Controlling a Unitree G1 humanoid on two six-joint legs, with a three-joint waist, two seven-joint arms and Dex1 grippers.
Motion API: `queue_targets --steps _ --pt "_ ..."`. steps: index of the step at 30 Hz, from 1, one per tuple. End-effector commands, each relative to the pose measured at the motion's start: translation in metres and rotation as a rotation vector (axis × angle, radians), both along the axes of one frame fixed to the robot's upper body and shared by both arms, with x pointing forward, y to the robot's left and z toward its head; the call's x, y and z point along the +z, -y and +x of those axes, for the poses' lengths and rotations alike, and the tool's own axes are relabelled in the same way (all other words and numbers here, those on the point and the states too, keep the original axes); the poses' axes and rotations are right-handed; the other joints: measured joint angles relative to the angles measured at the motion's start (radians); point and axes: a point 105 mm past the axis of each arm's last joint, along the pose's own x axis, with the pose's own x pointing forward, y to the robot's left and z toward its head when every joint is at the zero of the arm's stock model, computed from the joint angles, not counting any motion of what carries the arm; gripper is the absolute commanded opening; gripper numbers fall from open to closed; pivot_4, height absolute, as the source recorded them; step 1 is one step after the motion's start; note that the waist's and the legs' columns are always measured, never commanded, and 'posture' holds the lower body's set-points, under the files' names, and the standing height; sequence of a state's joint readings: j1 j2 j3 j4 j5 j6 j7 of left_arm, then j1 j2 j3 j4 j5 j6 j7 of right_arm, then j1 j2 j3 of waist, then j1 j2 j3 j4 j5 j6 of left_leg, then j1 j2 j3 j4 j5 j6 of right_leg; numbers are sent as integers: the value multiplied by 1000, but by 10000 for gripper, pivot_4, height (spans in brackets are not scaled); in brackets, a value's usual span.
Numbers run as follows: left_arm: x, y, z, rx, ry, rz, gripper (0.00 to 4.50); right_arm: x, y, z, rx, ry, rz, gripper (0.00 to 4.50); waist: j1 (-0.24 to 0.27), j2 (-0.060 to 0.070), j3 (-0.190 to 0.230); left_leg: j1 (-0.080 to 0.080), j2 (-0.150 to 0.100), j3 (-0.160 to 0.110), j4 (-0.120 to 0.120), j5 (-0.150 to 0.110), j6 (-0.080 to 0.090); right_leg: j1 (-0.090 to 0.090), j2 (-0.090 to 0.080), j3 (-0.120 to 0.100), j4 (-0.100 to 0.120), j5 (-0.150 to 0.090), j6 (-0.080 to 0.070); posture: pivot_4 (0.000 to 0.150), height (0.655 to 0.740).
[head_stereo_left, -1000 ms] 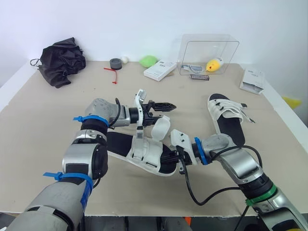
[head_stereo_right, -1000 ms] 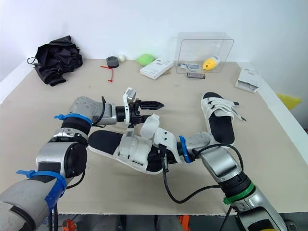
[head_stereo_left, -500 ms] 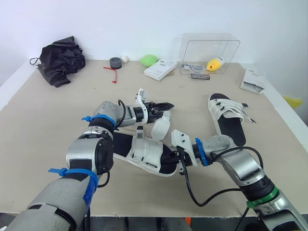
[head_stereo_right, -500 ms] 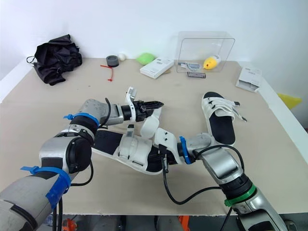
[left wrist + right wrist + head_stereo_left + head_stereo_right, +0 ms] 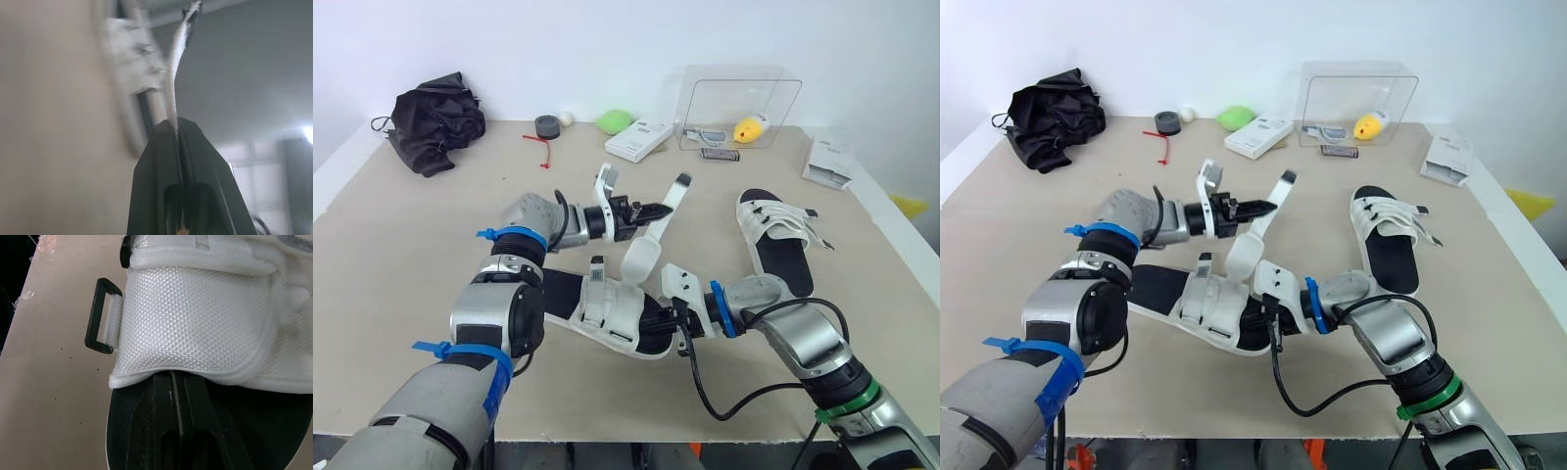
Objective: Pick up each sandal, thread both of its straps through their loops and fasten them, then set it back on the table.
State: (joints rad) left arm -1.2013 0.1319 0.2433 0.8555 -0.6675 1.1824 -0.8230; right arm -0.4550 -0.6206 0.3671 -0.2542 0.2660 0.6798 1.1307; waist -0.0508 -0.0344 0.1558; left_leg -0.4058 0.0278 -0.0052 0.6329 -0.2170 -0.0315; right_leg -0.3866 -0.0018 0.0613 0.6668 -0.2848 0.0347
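Pinching the strap of the near sandal, my left jaws were fully closed, holding it raised. My right jaws were closed, their tips under the edge of the white upper.

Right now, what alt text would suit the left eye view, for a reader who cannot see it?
The left gripper pinches a white strap, holding it up from a black-and-white sandal on the table, while the right gripper has its closed fingers tucked under that sandal's upper. A second sandal lies to the right.
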Motion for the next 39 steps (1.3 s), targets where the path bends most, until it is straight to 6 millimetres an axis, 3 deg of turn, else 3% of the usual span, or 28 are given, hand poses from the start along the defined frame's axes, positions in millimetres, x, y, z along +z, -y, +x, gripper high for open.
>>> queue_targets --steps 1,3,5,7,11,17,23,27,30,34,36,39 --pt "30 -6 -35 -165 275 -28 459 -32 3 -14 -7 -127 -72 0 -1 2 0 0 0 0 0 0 0 0 0 0 0 1 -1 1500 7400" --pt "27 -12 -51 -210 409 10 459 -33 4 -14 -6 -128 -73 0 2 2 0 0 1 0 -1 1 -2 -1 0 1 1 3 -6 1500 7400" --pt "21 -32 -78 -293 729 48 459 -33 4 -14 -4 -130 -73 0 0 4 -1 0 1 1 -1 1 -2 -1 0 1 1 3 -6 1500 7400" --pt "11 -43 -97 -377 901 86 459 -34 5 -15 -2 -132 -74 0 2 5 -2 2 2 4 -3 1 -4 -1 0 5 1 4 -8 1500 7400" --pt "-7 -55 -115 -453 1164 133 459 -36 5 -16 3 -136 -77 0 9 4 -2 3 2 1 -2 1 -4 1 -1 1 0 3 -9 1500 7400" --pt "-33 -62 -126 -492 1589 119 459 -37 3 -16 21 -137 -78 0 9 4 -2 2 1 4 2 -1 2 3 -1 2 -1 2 -8 1500 7400" --pt "-48 -68 -139 -567 1858 86 459 -35 4 -15 28 -135 -82 0 7 4 -2 2 3 4 3 -4 6 3 1 3 -1 2 -9 1500 7400" --pt "-57 -77 -138 -593 1899 112 459 -35 5 -15 32 -135 -87 0 6 4 -2 2 3 4 3 -4 6 3 0 3 -1 2 -9 1500 7400" --pt "-59 -81 -134 -587 1872 124 8828 -35 5 -15 33 -136 -88 0 6 4 -2 2 3 4 3 -5 8 3 1 3 -1 1 -8 1500 7400" --pt "-66 -91 -133 -571 1746 178 27016 -35 4 -14 39 -135 -91 0 5 4 -2 2 3 4 4 -5 8 3 1 2 -1 1 -8 1500 7400" --pt "-70 -97 -137 -594 1576 214 35949 -35 4 -14 42 -135 -89 0 3 4 -2 2 3 4 4 -5 8 3 2 3 -1 1 -8 1500 7400" --pt "-72 -106 -144 -617 1333 252 35949 -34 4 -13 44 -133 -90 0 3 4 -2 1 5 3 4 -6 10 2 3 2 0 1 -9 1500 7400"
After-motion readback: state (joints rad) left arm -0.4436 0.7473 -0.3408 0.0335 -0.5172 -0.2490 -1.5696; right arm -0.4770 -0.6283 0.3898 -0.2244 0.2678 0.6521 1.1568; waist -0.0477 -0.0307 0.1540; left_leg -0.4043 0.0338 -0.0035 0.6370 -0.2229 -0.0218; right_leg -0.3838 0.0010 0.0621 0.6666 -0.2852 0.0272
